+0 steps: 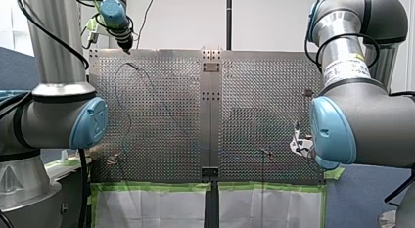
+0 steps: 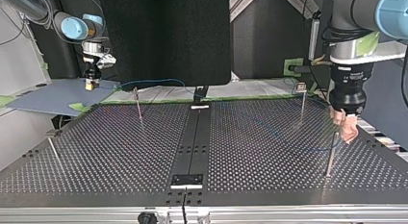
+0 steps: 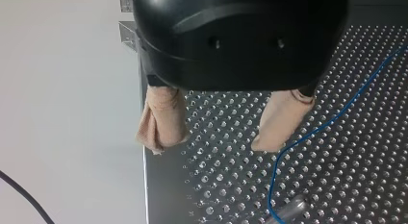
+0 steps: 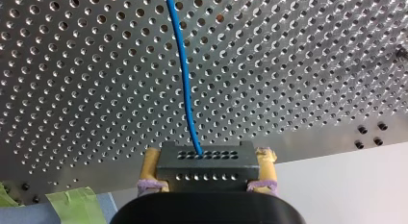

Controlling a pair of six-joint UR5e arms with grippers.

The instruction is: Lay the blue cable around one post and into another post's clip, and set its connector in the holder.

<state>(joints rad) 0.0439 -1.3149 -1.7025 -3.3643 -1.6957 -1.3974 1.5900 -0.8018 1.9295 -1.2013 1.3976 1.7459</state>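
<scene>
Yellow pads (image 4: 152,167) of my right gripper (image 4: 208,170) clamp the black connector (image 4: 207,161) on the blue cable (image 4: 184,75); my left gripper (image 3: 216,135) hangs spread, empty.

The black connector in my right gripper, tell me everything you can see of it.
The connector is a small black rectangular block, plastic by the look, with two rows of small holes. The blue cable enters one hole of the row farther from the gripper and runs off over the perforated table. My right gripper clamps the block by its two ends between yellow pads, level, near the table's edge.
</scene>
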